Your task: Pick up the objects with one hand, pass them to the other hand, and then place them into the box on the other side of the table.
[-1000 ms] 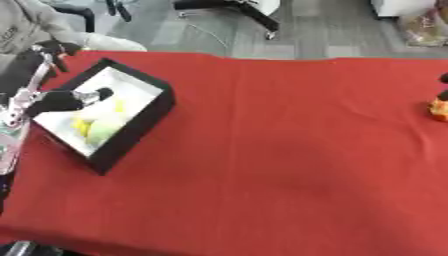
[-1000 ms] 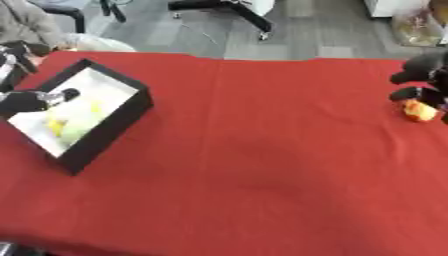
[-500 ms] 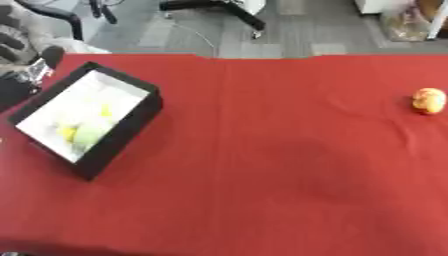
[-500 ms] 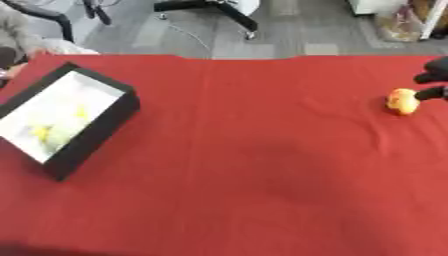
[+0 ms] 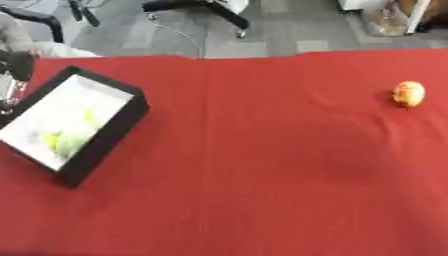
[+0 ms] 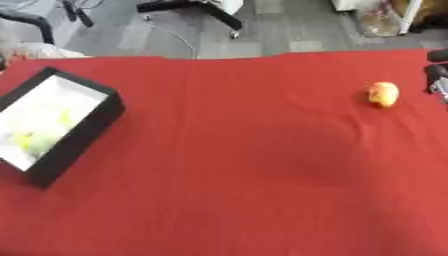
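Far left edge: left hand (image 5: 16, 67), dark, only partly in view just beside the box; cannot tell how its fingers stand. Black box (image 5: 105, 142) with white inside sits askew on the red tablecloth (image 5: 262, 165), yellow-green items (image 5: 68, 139) lying in it. Well apart, toward the right: yellow-orange fruit (image 6: 382, 94) alone on the cloth. Right edge: right hand (image 6: 437, 80) near the fruit, not touching; fingers unclear.

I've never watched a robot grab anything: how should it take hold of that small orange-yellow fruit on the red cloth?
Around its round middle, coming from above on the robot's right: the fruit lies alone on the red cloth, nearest the right hand.
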{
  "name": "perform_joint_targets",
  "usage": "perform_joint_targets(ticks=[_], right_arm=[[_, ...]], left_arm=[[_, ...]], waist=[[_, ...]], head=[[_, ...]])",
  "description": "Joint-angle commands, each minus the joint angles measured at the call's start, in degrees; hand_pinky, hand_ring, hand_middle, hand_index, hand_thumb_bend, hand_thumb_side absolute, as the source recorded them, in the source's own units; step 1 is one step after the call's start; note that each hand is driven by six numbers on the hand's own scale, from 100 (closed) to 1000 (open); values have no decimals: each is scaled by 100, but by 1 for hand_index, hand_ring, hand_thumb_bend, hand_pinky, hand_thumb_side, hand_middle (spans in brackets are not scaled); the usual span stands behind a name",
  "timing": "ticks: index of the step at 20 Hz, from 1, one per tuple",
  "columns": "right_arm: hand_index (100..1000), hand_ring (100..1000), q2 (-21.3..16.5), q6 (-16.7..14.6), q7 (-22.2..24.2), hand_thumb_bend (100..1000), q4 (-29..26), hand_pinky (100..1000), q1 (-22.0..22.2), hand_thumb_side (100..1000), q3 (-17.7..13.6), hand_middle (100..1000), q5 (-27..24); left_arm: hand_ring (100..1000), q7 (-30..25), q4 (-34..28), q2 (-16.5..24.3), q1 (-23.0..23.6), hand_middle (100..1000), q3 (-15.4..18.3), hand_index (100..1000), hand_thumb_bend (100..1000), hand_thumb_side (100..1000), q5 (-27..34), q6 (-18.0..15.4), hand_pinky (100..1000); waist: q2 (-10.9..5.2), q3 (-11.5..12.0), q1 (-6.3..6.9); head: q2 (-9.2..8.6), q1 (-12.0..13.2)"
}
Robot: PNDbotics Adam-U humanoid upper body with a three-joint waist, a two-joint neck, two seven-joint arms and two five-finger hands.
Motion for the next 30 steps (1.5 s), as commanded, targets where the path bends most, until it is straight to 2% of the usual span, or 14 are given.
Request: perform_joint_targets(ticks=[1,3,6,12,17,22,30], right_arm=[[824,897,-377,-42,21,160,182,715,-11,399,35,911,162],[836,909,-636,110,62,160,449,728,-60,397,109,922,324],[846,916,-891,217,162,187,886,738,-252,426,201,930,592],[862,928,-903,30,282,202,1777,749,-561,433,328,943,1140],[866,930,-848,-301,285,215,2399,753,-718,449,386,943,1551],[865,926,-825,-461,248,221,2593,753,-768,455,394,941,1680],[864,915,-849,-465,254,227,2557,748,-811,480,393,935,1663]], left_arm=[[502,-97,-192,-14,-97,622,-107,798,624,601,107,-70,438],[501,-257,-246,-105,-134,620,-342,796,624,602,204,-156,438],[500,-468,-304,-181,-181,619,-474,797,624,605,294,-203,438],[498,-633,-316,-229,-240,617,-562,797,621,612,362,-290,439],[498,-685,-317,-236,-256,616,-593,798,623,615,362,-328,439],[496,-721,-317,-239,-269,615,-615,799,621,618,348,-344,439],[495,-779,-317,-257,-333,613,-673,799,621,621,326,-399,439]], waist=[[88,85,43],[147,214,61],[190,346,94],[242,523,131],[265,596,144],[288,652,143],[337,795,149]], head=[[-14,-170],[-14,-332],[-14,-483],[-14,-661],[-14,-785],[-14,-843],[-14,-934]])
